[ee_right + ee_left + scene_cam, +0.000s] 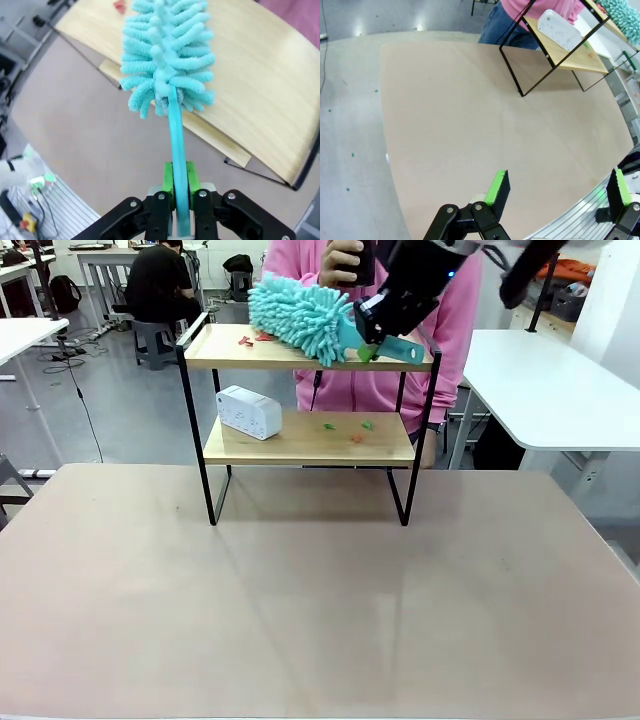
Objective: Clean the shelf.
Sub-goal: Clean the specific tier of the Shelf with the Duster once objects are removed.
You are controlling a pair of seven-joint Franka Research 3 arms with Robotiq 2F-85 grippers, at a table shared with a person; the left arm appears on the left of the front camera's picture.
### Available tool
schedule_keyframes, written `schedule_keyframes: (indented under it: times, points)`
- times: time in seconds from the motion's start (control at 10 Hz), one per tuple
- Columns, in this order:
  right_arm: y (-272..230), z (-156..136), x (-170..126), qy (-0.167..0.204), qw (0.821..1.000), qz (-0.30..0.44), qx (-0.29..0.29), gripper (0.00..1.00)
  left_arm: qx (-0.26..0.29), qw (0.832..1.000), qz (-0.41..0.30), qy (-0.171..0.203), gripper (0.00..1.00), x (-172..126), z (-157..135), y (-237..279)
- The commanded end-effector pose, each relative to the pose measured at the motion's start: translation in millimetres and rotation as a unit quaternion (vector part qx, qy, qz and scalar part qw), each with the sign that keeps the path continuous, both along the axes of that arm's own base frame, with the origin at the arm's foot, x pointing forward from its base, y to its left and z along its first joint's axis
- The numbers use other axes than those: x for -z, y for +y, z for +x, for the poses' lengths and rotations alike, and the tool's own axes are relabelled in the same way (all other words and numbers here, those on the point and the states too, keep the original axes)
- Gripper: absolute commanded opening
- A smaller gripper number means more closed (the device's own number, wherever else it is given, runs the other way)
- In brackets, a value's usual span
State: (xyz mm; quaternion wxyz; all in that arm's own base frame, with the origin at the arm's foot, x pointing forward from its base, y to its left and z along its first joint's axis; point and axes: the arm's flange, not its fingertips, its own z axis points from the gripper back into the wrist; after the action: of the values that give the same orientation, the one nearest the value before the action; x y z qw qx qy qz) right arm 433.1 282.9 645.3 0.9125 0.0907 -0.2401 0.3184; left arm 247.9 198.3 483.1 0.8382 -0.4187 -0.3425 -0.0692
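Observation:
The shelf stands at the table's far side, two wooden boards in a black frame. A turquoise fluffy duster lies across its top board, next to small red scraps. My right gripper reaches in from the upper right and is shut on the duster's handle, with the duster's head pointing away over the board. Green and red scraps lie on the lower board. My left gripper hangs open over the table's near side, far from the shelf, with nothing between its fingers.
A white power strip sits on the lower board's left end. A person in a pink top stands right behind the shelf, a dark object in one hand. The brown table spreads wide in front. White tables flank it.

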Motion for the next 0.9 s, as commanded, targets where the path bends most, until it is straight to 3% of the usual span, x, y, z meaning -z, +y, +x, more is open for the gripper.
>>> schedule_keyframes:
  times: [0.0,0.3,0.6,0.8]
  points:
    - [-24.4,11.5,-15.2,0.040,0.994,0.003,-0.100,0.12,0.004,1.000,0.000,-0.011,1.00,-0.9,0.1,-1.6]
    - [-52.0,2.4,-32.9,0.071,0.976,0.054,-0.198,0.12,0.004,1.000,0.000,-0.011,1.00,-0.9,0.1,-1.6]
    - [-82.2,-23.8,-30.5,0.160,0.932,0.058,-0.320,0.12,0.004,1.000,0.000,-0.011,1.00,-0.9,0.1,-1.6]
    - [-99.8,-33.2,-36.1,0.157,0.925,0.100,-0.332,0.12,0.004,1.000,0.000,-0.011,1.00,-0.9,0.1,-1.6]
